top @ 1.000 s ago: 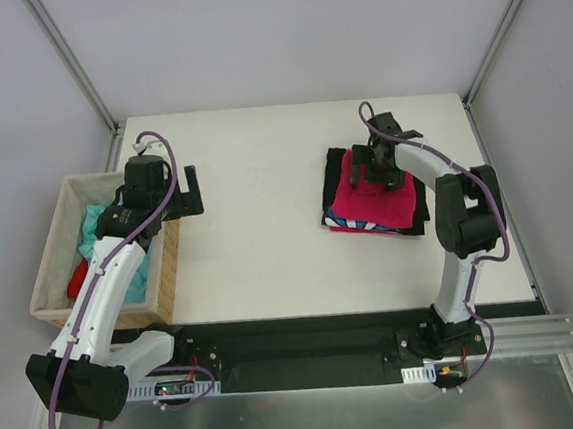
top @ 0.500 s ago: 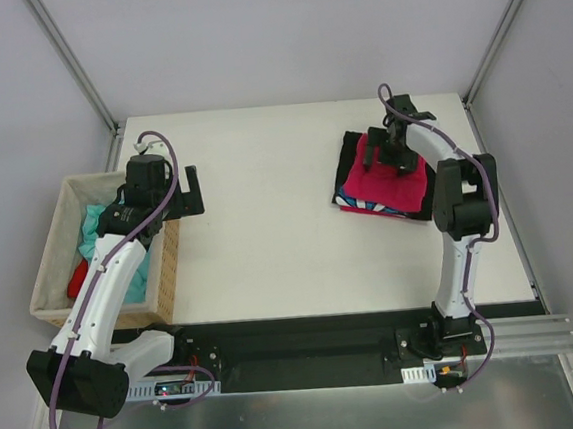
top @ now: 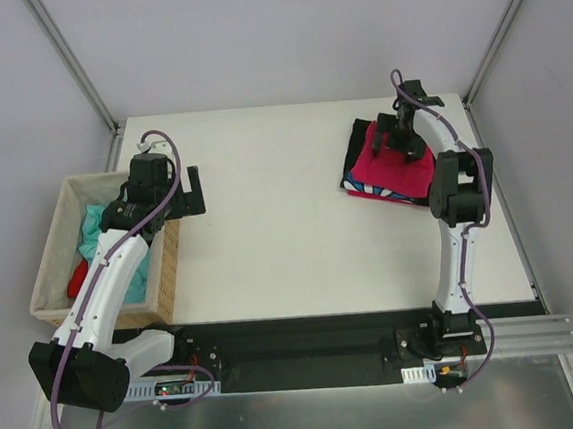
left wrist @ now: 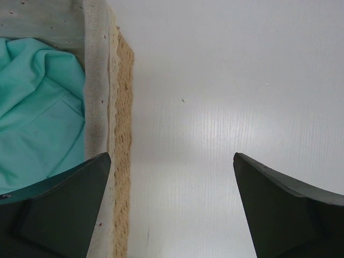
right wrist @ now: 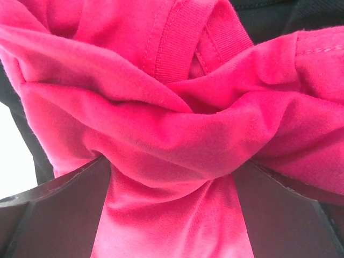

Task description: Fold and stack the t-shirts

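T-shirts, five in all, lie in two places. Three form one pile on the far right part of the white table. The magenta-pink t-shirt is on top. A striped t-shirt shows only as a thin edge along the near side of the pile. A black t-shirt peeks out at the pile's left and far edges.

The other two are in the single tan wicker basket, which stands against the left edge of the table and has a pale cloth lining. The teal-green t-shirt lies loose and crumpled across the middle of the basket. The bright red t-shirt lies crumpled beside it, toward the near left corner.

There are two arms. The right arm reaches out to the pile. The right jaws are spread wide and set down on the magenta-pink t-shirt. In the right wrist view, pink cloth bulges up in thick folds between the two fingers, with a ribbed collar showing above.

The left arm bends over the basket. The left jaws are spread wide and hold nothing. They hang above the basket's right rim, one finger over the teal-green t-shirt and the other over bare table.
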### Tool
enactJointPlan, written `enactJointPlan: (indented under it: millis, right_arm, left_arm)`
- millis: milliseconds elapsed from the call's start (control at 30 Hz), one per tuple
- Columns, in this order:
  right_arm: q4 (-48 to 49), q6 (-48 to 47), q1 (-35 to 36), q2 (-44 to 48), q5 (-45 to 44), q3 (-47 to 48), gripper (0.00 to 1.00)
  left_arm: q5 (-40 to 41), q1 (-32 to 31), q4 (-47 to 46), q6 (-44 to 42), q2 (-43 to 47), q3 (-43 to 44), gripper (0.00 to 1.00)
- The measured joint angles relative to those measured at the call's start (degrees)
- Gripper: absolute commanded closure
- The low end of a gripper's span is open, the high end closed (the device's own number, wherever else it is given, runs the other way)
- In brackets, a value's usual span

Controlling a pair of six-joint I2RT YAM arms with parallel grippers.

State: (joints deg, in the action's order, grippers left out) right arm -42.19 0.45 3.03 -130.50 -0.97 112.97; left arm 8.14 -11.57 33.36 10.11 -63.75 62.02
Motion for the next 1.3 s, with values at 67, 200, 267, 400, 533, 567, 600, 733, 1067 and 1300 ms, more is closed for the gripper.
enactJointPlan:
  millis: [67,200,267,400,533,567,600,733,1067,1300]
  right_arm:
    - [-1.03,-0.11,-0.76,-1.57,0.61,2.91,0.03]
    - [-2.6,-0.26,-1.86,-4.26,0.92,7.56,0.03]
    - [-3.08,-0.48,-2.21,-5.51,1.27,9.73,0.04]
    - [-4.48,-0.7,-2.86,-7.69,2.21,13.62,0.04]
    - [-4.94,-0.72,-3.93,-9.55,3.43,17.03,0.03]
    - [-4.74,-0.7,-4.2,-9.84,3.69,17.51,0.04]
    - [-4.52,-0.7,-4.42,-9.9,3.93,17.64,0.04]
    - [-4.15,-0.7,-5.16,-10.03,4.94,17.99,0.03]
    - [-2.67,-1.66,-4.96,0.39,2.82,9.27,0.04]
    - [-0.92,-2.86,0.13,27.65,-4.07,-5.18,0.03]
  left_arm:
    - [-0.02,0.0,0.0,0.0,0.0,0.07,0.01]
    - [-0.02,0.0,-0.02,0.0,0.0,0.2,0.01]
    - [-0.04,0.0,-0.02,0.0,0.0,0.22,0.01]
    - [-0.07,0.0,-0.02,0.0,-0.26,0.5,0.01]
    - [-0.07,0.0,-0.02,0.0,-0.5,0.57,0.01]
    - [-0.07,0.0,-0.02,0.0,-0.5,0.57,0.01]
    - [-0.07,0.0,-0.02,0.0,-0.5,0.57,0.01]
    - [-0.09,0.0,-0.02,0.0,-0.52,0.57,0.01]
    - [-0.15,0.0,-0.04,0.48,-0.42,0.57,0.01]
    - [-1.01,0.0,-0.04,1.05,2.03,-0.13,0.01]
